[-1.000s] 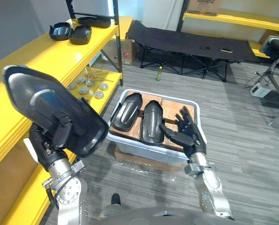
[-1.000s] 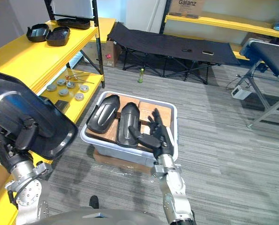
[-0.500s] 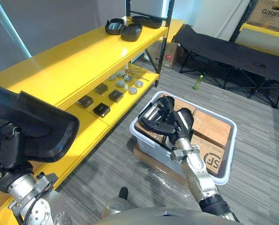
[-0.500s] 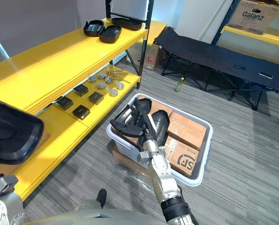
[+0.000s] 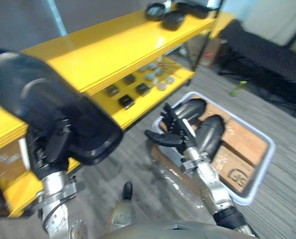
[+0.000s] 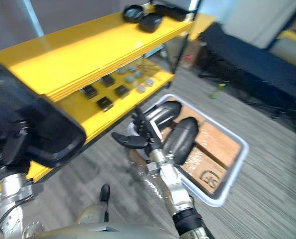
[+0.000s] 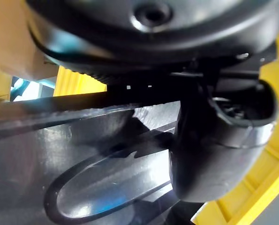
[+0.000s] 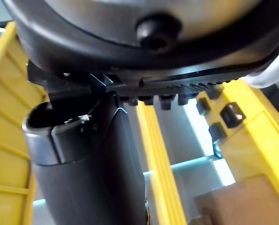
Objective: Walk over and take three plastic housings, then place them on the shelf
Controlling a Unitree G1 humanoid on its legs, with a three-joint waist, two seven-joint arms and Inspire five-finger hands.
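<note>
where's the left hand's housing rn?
Left eye view, lower left: the plastic housing is held in the left hand, in front of the yellow shelf, left of the grey bin.

Plastic housings, six in all:
- one held housing (image 5: 58, 104) at 9 o'clock
- two in the single grey bin (image 5: 272, 148) at 3 o'clock: far housing (image 5: 190, 109) and near housing (image 5: 211, 134)
- three top housings (image 5: 172, 19) on the shelf (image 5: 103, 50) at 12 o'clock, blurred

Black blocks (image 5: 126, 101) on the lower level: four.
Metal discs (image 5: 161, 85): several, too blurred to count.
Bottle (image 5: 236, 90): one, at 2 o'clock.
</note>
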